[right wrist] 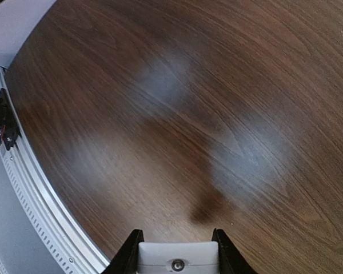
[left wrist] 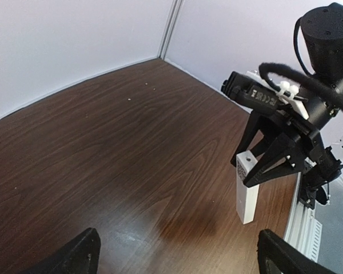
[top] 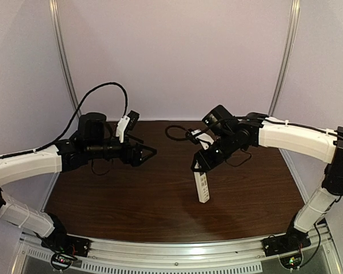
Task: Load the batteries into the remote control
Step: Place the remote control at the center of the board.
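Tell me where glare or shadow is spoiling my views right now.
Top external: even light, remote clear. Left wrist: crisp, dark shadow on the table beside the remote. Right wrist: pale glare patches on the table, its edge curved by the lens.

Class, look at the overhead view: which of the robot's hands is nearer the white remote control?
Right. The right hand grips the remote control by its upper end; the left hand stands open off to its left, not touching it.

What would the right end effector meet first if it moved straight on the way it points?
The bare table. The right end effector points down, and the remote control it holds would probably touch first; its height is unclear.
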You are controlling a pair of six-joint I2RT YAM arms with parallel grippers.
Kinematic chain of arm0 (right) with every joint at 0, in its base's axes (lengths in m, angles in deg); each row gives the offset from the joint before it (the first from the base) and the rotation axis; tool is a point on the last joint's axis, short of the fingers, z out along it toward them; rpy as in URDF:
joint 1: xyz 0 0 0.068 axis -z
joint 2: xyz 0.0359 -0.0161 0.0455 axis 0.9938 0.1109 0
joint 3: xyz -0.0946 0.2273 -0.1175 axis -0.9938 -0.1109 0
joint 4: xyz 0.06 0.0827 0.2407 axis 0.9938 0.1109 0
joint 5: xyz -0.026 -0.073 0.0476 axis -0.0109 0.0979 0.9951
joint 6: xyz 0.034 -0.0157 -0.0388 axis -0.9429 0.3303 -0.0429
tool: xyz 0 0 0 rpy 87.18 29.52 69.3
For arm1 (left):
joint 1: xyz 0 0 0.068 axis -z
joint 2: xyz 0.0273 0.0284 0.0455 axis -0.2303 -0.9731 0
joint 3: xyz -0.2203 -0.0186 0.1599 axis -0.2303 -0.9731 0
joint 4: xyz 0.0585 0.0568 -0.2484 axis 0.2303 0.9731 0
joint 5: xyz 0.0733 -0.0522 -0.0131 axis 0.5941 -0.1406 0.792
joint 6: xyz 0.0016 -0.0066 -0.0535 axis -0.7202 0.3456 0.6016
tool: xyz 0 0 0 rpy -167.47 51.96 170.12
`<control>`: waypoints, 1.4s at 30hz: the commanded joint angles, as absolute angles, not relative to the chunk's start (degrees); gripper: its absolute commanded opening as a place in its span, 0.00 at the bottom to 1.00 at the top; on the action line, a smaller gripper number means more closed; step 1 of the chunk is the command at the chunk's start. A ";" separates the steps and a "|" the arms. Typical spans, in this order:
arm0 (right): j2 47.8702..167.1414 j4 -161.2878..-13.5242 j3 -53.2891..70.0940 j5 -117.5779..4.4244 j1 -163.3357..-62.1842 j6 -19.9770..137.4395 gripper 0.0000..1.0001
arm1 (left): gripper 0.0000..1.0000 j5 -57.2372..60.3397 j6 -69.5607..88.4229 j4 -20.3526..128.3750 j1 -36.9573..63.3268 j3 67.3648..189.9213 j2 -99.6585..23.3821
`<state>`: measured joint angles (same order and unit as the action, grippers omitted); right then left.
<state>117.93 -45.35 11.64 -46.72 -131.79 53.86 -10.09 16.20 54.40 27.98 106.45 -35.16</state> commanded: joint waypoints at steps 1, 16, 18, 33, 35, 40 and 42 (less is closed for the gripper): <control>123.38 -36.15 15.57 -52.10 -132.23 56.04 0.00 | 0.98 -5.41 15.83 55.59 27.48 105.55 -35.14; 137.05 -34.58 19.13 -54.73 -132.50 57.79 0.01 | 0.98 -1.68 17.06 55.28 26.41 103.98 -36.60; 138.65 -35.44 19.14 -54.88 -132.50 57.72 0.01 | 0.97 -1.35 17.10 55.68 26.41 104.18 -37.31; 147.30 -37.96 22.63 -54.39 -132.68 55.99 0.12 | 0.97 1.78 17.62 58.92 26.33 105.44 -40.00; 147.97 -38.17 22.74 -54.42 -132.76 55.89 0.13 | 0.98 1.84 17.70 58.93 26.33 105.65 -40.23; 148.80 -39.27 22.17 -54.60 -133.09 55.22 0.22 | 0.97 2.38 17.80 60.06 26.34 106.51 -41.30; 148.93 -39.53 22.00 -54.56 -133.24 55.04 0.29 | 0.97 2.94 17.76 60.97 26.32 107.09 -41.95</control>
